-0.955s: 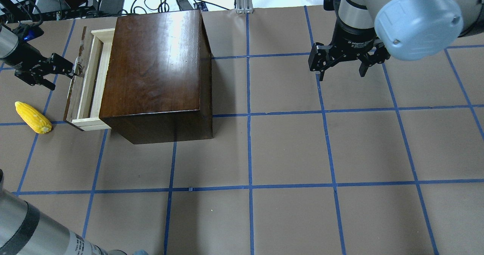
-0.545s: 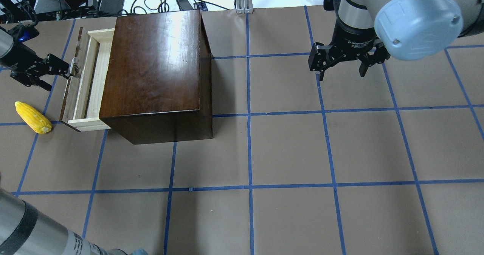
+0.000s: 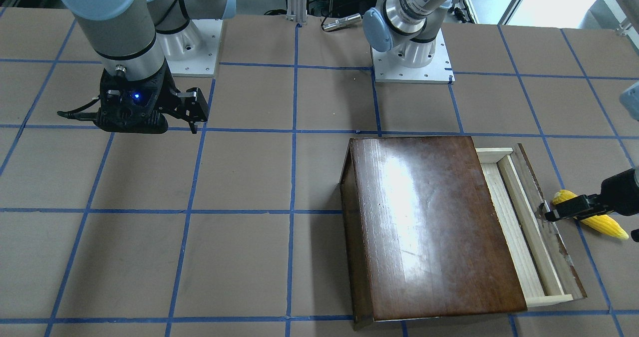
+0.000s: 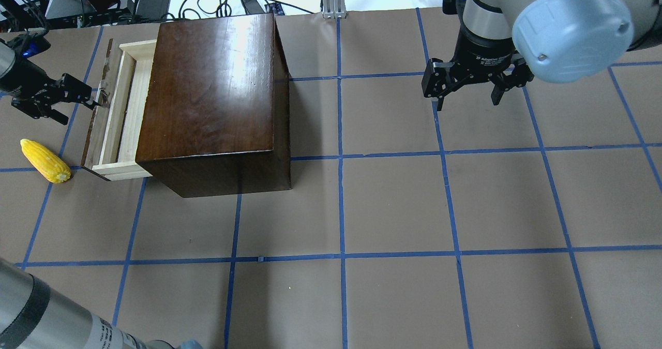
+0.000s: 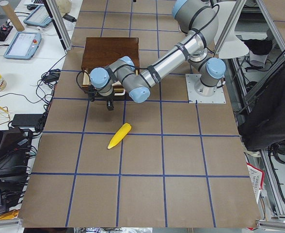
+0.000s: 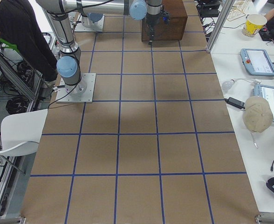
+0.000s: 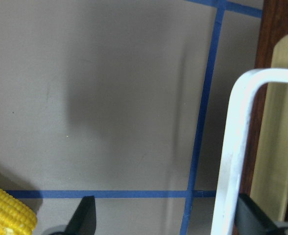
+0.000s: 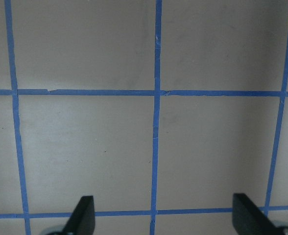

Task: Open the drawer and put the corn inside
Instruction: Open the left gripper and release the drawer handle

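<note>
The dark-brown cabinet [image 4: 212, 95] stands at the table's far left. Its drawer [image 4: 123, 114], a pale wood tray with a dark front panel [image 4: 92, 126], is pulled partly out to the left; it also shows in the front view [image 3: 519, 227]. My left gripper [image 4: 78, 105] is open at the drawer front. In the left wrist view the white metal handle [image 7: 232, 161] stands between the spread fingers, close to one finger [image 7: 254, 220]. The yellow corn [image 4: 45, 160] lies on the table left of the drawer's near corner. My right gripper [image 4: 468, 100] is open and empty, far right.
The table is brown paper with a blue tape grid [image 4: 341, 256]. Cables and equipment [image 4: 77, 0] crowd the far edge behind the cabinet. The left arm's link [image 4: 46, 318] crosses the near left corner. The corn's tip shows in the left wrist view [image 7: 7, 213].
The drawer has slid further out to the left, and my left gripper has moved left with its handle. The corn and the right arm have not moved.
</note>
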`<move>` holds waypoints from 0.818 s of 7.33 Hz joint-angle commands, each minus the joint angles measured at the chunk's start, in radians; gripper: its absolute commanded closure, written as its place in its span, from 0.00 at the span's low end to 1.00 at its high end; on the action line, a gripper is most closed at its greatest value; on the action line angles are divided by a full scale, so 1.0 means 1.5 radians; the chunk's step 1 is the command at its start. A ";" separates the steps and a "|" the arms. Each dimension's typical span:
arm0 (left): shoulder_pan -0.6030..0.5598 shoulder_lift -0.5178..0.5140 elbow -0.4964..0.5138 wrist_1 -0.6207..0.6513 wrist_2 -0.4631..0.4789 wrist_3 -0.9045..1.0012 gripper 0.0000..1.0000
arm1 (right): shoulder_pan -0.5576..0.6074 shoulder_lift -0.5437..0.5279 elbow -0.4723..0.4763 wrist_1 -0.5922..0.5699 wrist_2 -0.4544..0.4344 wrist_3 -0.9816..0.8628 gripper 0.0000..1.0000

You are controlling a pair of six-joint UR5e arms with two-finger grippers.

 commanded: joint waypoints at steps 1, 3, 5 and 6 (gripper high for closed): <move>0.003 0.005 0.006 0.000 0.000 -0.003 0.00 | 0.000 0.001 0.000 0.000 0.000 0.000 0.00; 0.002 0.014 0.054 -0.021 0.019 -0.003 0.00 | 0.000 0.000 0.000 0.000 0.000 0.000 0.00; 0.017 0.007 0.060 -0.019 0.064 -0.006 0.00 | 0.000 0.000 0.000 0.000 0.000 0.000 0.00; 0.033 0.014 0.053 -0.018 0.071 -0.003 0.00 | 0.000 0.000 0.000 0.000 0.000 0.000 0.00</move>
